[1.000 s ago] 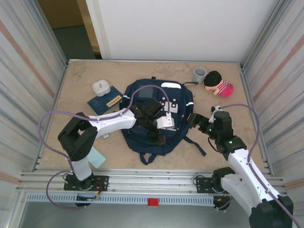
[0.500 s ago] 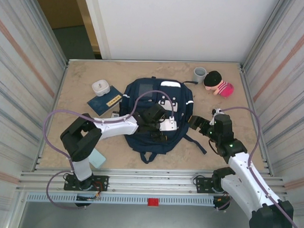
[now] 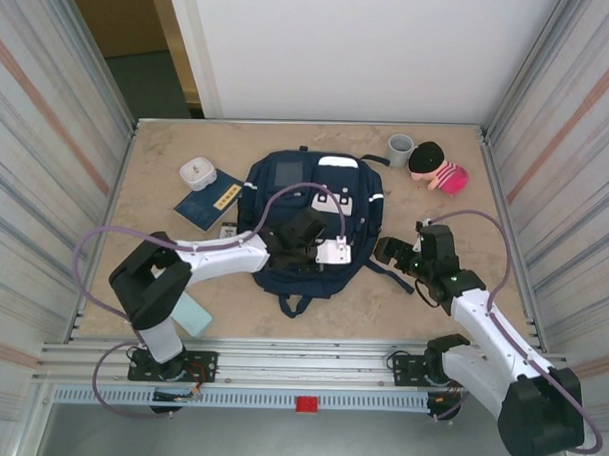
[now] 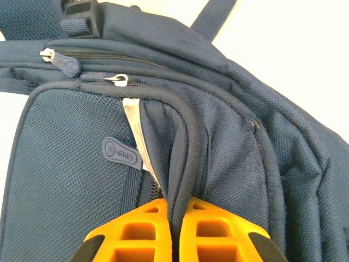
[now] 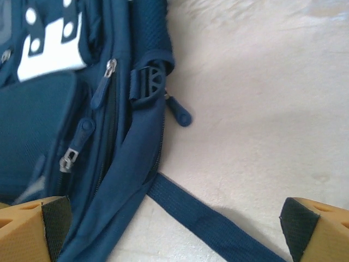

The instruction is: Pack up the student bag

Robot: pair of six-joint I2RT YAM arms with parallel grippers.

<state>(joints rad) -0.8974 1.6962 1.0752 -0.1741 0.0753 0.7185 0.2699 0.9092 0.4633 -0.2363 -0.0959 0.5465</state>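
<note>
Beige tabletop [image 3: 157, 148], ribbed metal walls on both sides, white panel at back. Student bag [image 3: 285, 212] lies flat at centre of top view, front up, white dotted patch toward the right, straps trailing toward the bottom of the frame.

Left gripper [image 3: 306, 250] is on the bag's lower front. In left wrist view its orange fingers [image 4: 136, 232] are together, clamped on a raised fold of navy piping at the pocket edge. Two zipper pulls [image 4: 61, 64] sit at upper left of that view.

Right gripper [image 3: 389, 253] is just right of the bag, low over the table, jaws wide apart. In right wrist view one finger is at lower left over the bag's side, the other at lower right over bare table. A flat strap [image 5: 202, 215] runs between them, and a buckle [image 5: 148, 82] is at upper centre.

Grey cup [image 3: 399, 148] and pink plush toy [image 3: 439, 169] are at upper right. A white round item [image 3: 197, 170] and a navy booklet [image 3: 210, 200] lie left of the bag.
</note>
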